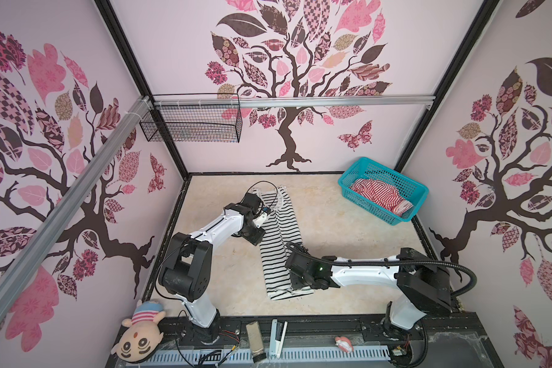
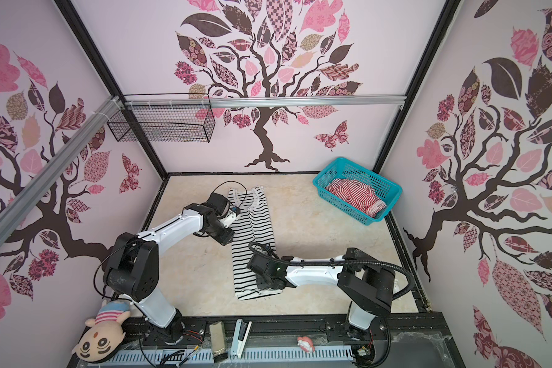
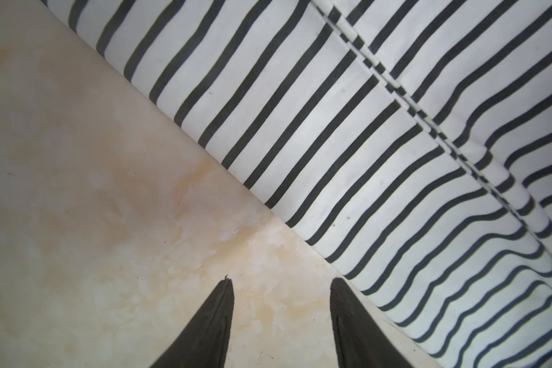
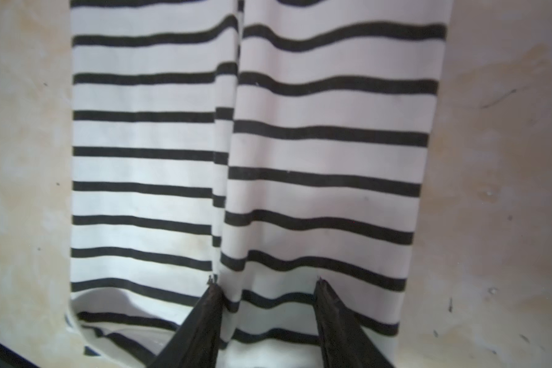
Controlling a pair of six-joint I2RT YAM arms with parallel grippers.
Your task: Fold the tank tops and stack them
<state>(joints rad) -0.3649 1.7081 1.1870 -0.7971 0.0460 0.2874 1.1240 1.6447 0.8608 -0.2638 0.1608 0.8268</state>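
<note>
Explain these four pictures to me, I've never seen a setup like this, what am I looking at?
Two robot arms stand at a table, each ending in a two-fingered hand. Two pictures look down on the whole scene; the other two come from cameras on the wrists. A black-and-white tank top lies on the table, folded into a long strip. A red-and-white tank top sits crumpled in a teal basket. The left hand is open over bare table beside the strip; the right hand is open at its hem. Neither holds anything.
</note>
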